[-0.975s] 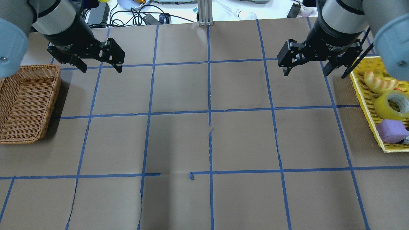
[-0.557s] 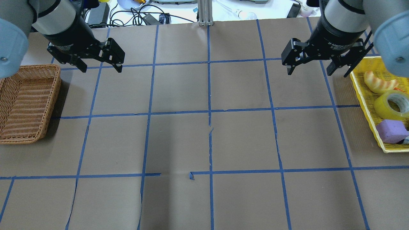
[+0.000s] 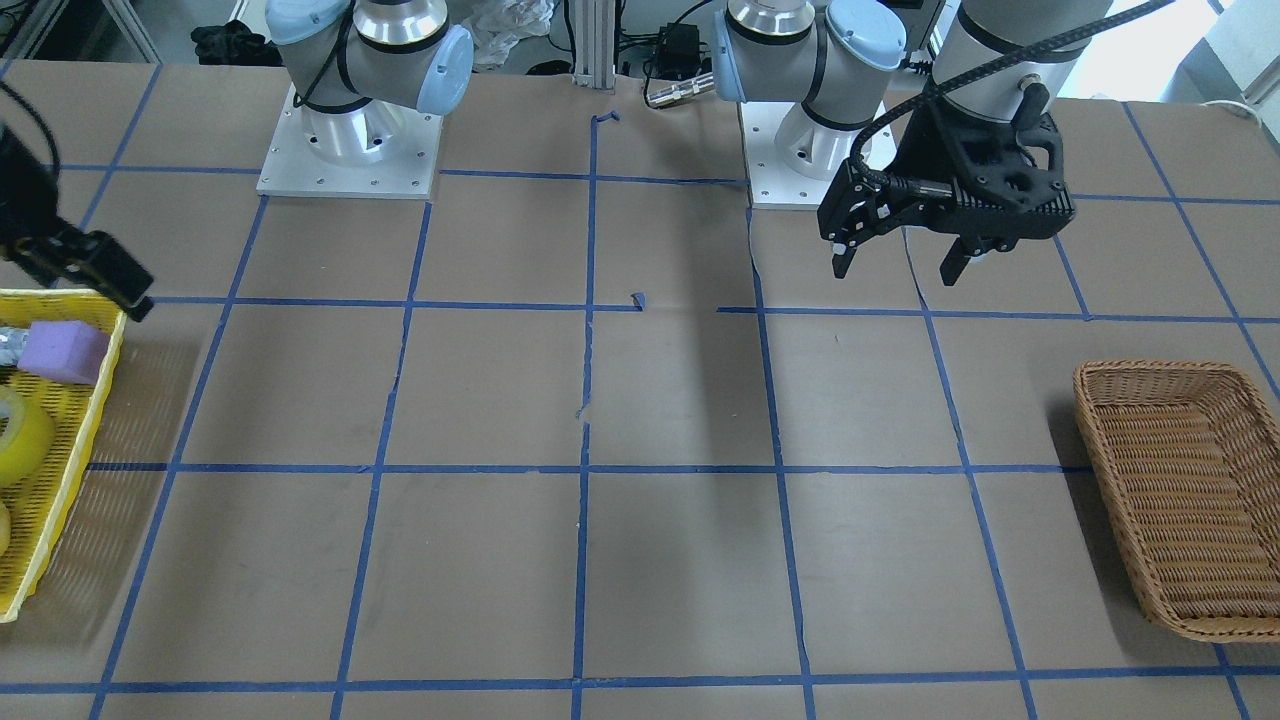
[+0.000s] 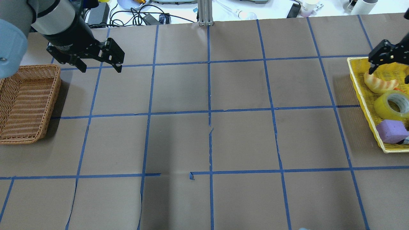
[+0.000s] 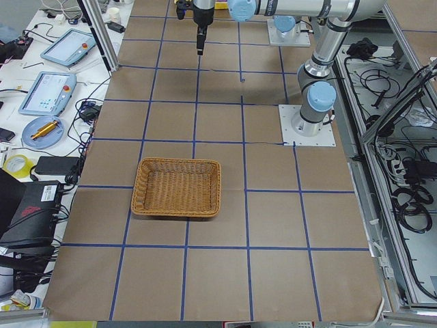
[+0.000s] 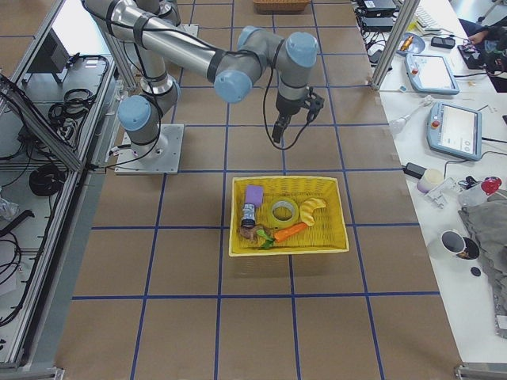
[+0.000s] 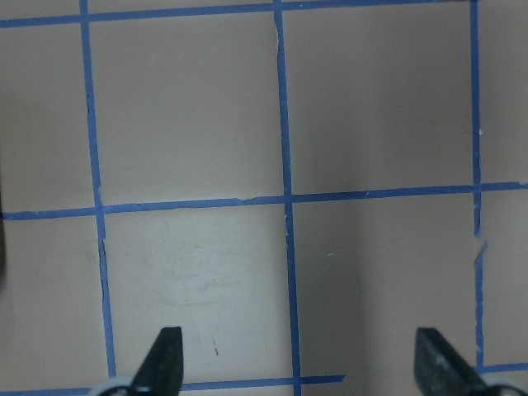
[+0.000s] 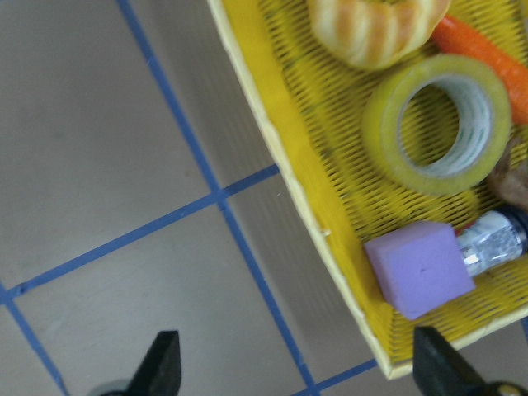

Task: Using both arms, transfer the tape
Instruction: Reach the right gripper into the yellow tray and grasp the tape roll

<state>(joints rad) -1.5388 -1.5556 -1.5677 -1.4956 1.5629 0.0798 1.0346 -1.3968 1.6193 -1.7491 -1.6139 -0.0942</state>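
The right gripper (image 8: pixel 301 367) is held with its fingers spread wide, above the table just outside the yellow tray (image 8: pixel 279 140). Inside the tray a purple sponge (image 8: pixel 419 268) is met first. Just beyond it is the tape (image 8: pixel 381 124), its hole turned upward, and past that a bread roll (image 8: pixel 379 25). For a clean pick, the gripper is best carried over the rim and centred on the tape, so that sponge and bread are not caught. Farthest off, the left gripper (image 4: pixel 101 68) is likewise spread and empty, near the wicker basket (image 4: pixel 19 140).
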